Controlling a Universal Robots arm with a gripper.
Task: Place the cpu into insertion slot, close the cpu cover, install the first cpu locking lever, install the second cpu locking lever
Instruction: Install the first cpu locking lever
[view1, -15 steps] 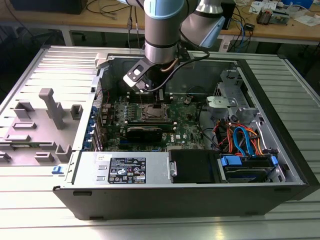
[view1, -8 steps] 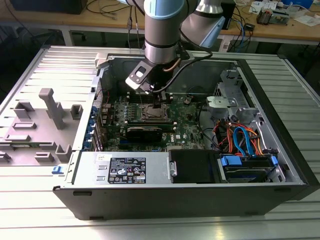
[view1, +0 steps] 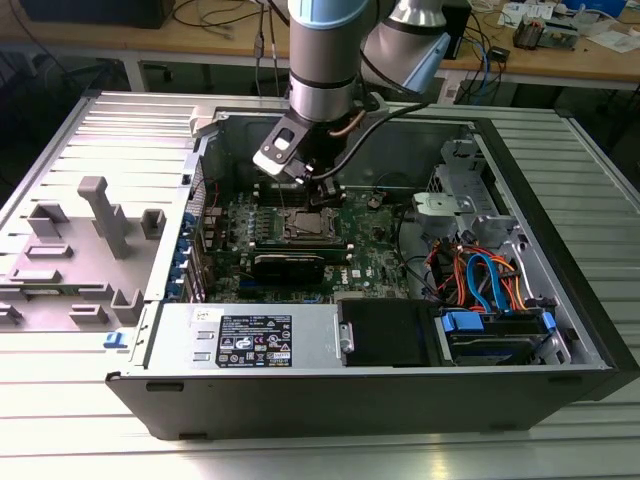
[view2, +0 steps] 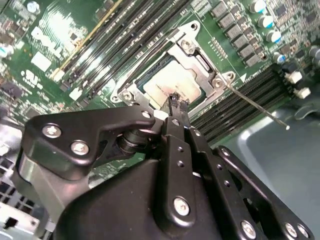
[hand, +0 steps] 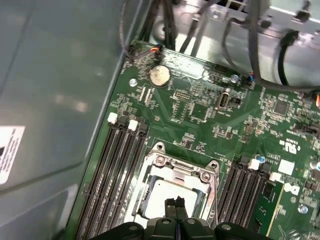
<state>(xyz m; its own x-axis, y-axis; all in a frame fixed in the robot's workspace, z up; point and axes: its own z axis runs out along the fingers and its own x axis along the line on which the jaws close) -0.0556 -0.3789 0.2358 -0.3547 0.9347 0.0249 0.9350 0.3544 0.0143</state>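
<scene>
Arm (view1: 322, 60) upright, wrist (view1: 300, 140) pointing down, jaws pressed together at tips.

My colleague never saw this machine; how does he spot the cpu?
Look in the open computer case at the green motherboard. Between its two banks of black memory slots sits the silvery cpu cover; the cpu is the dull silver square in its window.

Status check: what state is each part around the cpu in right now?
cpu: seated flat, top showing.
cover: down around the cpu.
lever: swung out, end free.
gripper: shut, tip at the cpu's edge.
case: open, side off.
</scene>
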